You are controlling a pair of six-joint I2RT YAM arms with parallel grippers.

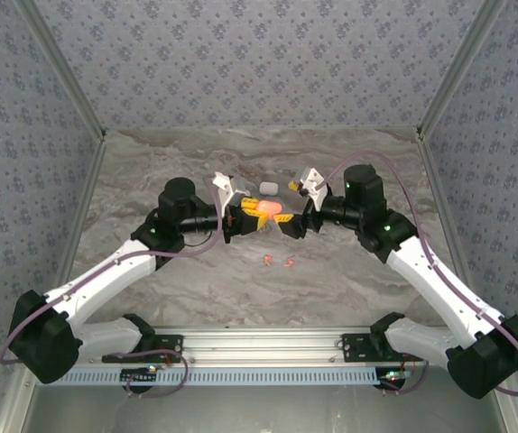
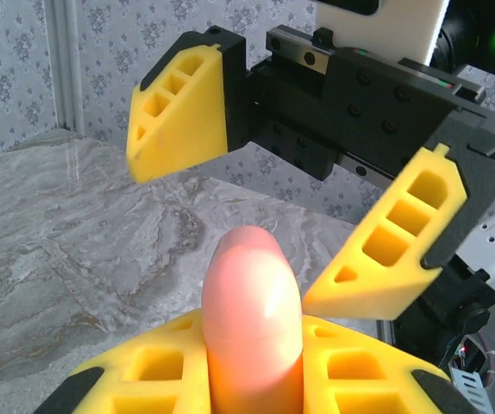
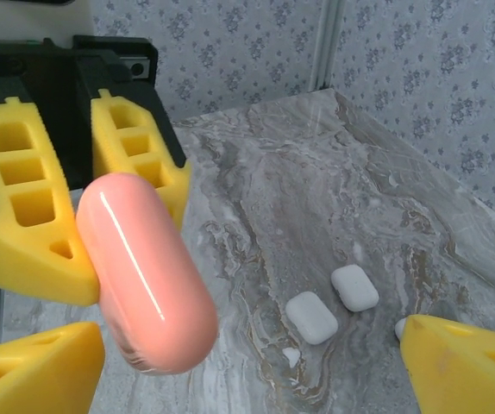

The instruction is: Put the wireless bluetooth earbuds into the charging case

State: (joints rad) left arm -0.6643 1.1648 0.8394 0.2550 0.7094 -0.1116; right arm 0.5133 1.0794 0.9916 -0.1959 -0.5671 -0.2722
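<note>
Glossy, smooth pink plastic on the case (image 3: 144, 272); matt, faintly grainy yellow plastic on the fingers (image 3: 28, 207); satin white plastic on two white cases (image 3: 312, 316); a smooth, marble-patterned table (image 3: 265, 198) with soft sheen; a brushed metal post (image 3: 325, 43); matt patterned walls (image 3: 230, 43)

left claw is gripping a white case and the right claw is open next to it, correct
Not quite. The case in the left claw is pink-orange, not white, as the right wrist view shows. The rest holds: the left claw grips it and the right claw stands open beside it.
</note>
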